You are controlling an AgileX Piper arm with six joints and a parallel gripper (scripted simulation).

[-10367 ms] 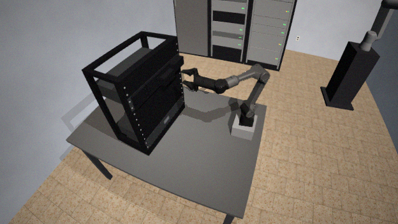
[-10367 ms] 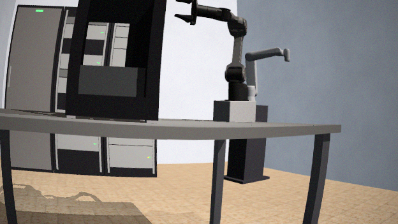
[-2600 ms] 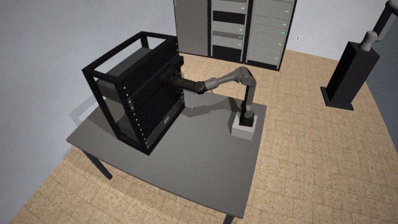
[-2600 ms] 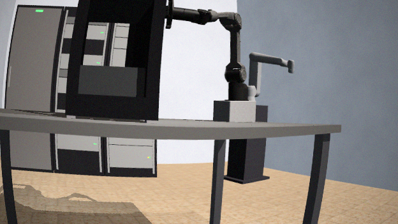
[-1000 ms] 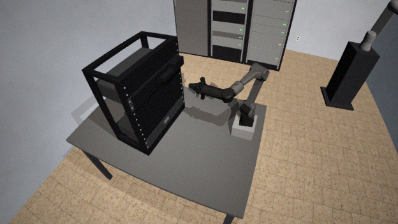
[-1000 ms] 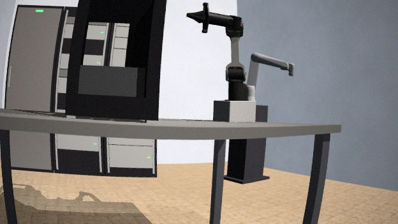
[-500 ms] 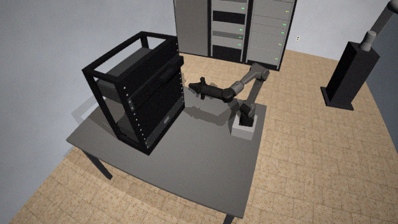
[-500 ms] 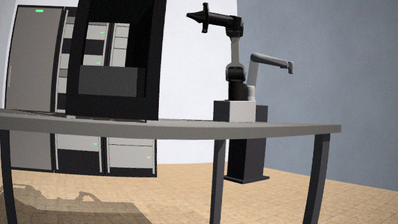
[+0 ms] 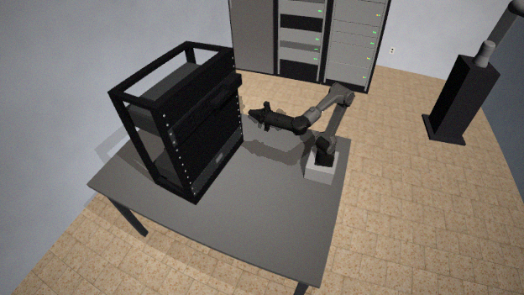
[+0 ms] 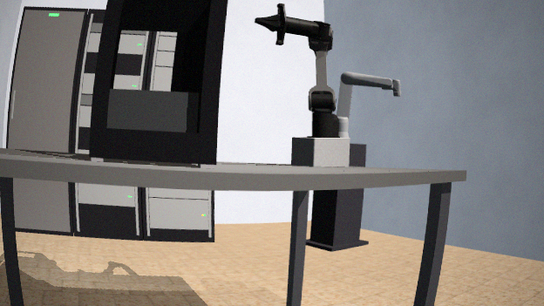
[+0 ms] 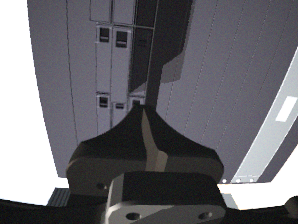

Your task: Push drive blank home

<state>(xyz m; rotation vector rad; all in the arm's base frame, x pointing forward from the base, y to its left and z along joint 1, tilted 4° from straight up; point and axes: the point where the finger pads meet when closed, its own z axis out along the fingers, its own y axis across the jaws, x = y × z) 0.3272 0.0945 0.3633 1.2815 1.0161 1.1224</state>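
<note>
- On the grey table (image 9: 260,223): one black open-frame rack (image 9: 118,106), standing upright toward the table's left end, its front face turned toward the arm.
- In the rack: a dark storage chassis (image 9: 210,93) mounted high in the frame; from above its front reads as an almost uniform black surface, and single blanks cannot be told apart there.
- In the wrist view: the rack's front fills much of the picture with mostly plain grey panels, the chassis front (image 11: 220,63) being only a narrow band left of the middle; several drive blanks (image 11: 105,63) show as slim strips with small dark latch windows. Which of them is the bottom-row, third-from-left blank cannot be told.
- At the table's right end: a pale block base (image 9: 310,174) carrying the arm (image 9: 336,112), elbow raised, forearm reaching level toward the rack.
- Pincer (image 9: 253,113): fingers pressed fully together into a single blunt wedge, nothing between them.
- Relation of pincer to chassis: the tip points at the chassis front at about the chassis's height and stands apart from it, with a visible gap in both the top and exterior (image 10: 261,21) views; no contact with any blank.
- Behind the table: tall grey server cabinets (image 9: 252,18) against the wall.
</note>
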